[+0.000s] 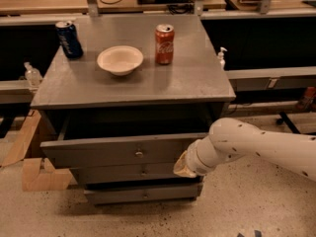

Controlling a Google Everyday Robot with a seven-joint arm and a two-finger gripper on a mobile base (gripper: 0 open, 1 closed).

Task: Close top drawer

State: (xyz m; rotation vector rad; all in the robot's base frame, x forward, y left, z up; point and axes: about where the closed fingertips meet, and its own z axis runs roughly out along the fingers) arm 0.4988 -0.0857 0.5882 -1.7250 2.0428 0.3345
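The top drawer [118, 151] of a grey cabinet stands partly open, its flat front bearing a small knob [139, 154] at the centre. My white arm reaches in from the right. The gripper [183, 166] is at the arm's end, pressed against the right end of the drawer front, at its lower edge. Two smaller drawer fronts [143, 173] sit below it.
On the cabinet top [187, 83] stand a blue can [68, 39], a white bowl [120, 59] and a red cola can [164, 44]. Cardboard [34, 152] leans at the cabinet's left. Small bottles [221, 58] stand on side ledges. Desks with cables run behind.
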